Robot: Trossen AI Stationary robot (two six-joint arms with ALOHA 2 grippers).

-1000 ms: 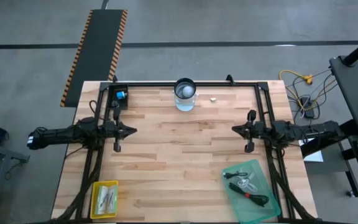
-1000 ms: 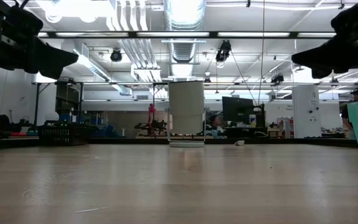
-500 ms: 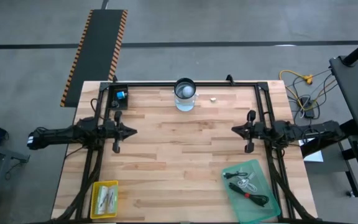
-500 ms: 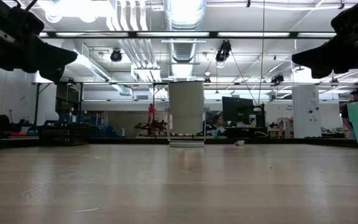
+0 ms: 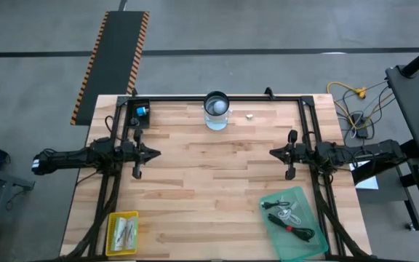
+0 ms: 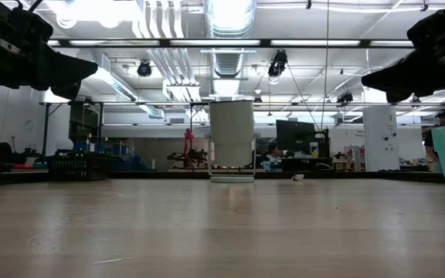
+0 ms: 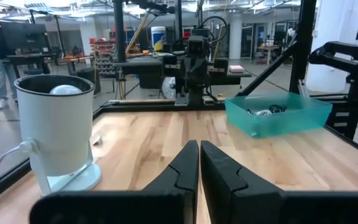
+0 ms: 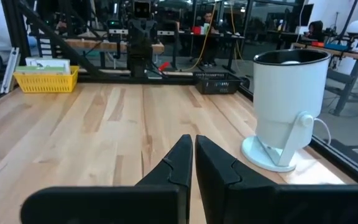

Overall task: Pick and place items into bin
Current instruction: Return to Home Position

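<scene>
From above, the translucent green plastic bin (image 5: 282, 195) sits at the table's near right corner. The black cable with red tip (image 5: 297, 231) and the short white cable (image 5: 288, 214) lie inside it, so those items look delivered. White printed packets (image 5: 124, 231) fill a small yellow basket (image 5: 110, 233) at the near left.

The low view adds little.

In the left wrist view, the left gripper (image 7: 199, 144) has its fingers pressed together, empty. In the right wrist view, the right gripper (image 8: 193, 140) does likewise. Each hangs near its own side of the table, which suits a rest pose.

A tiny pale bit (image 5: 249, 115) may be a leftover; it is too small to tell.
</scene>
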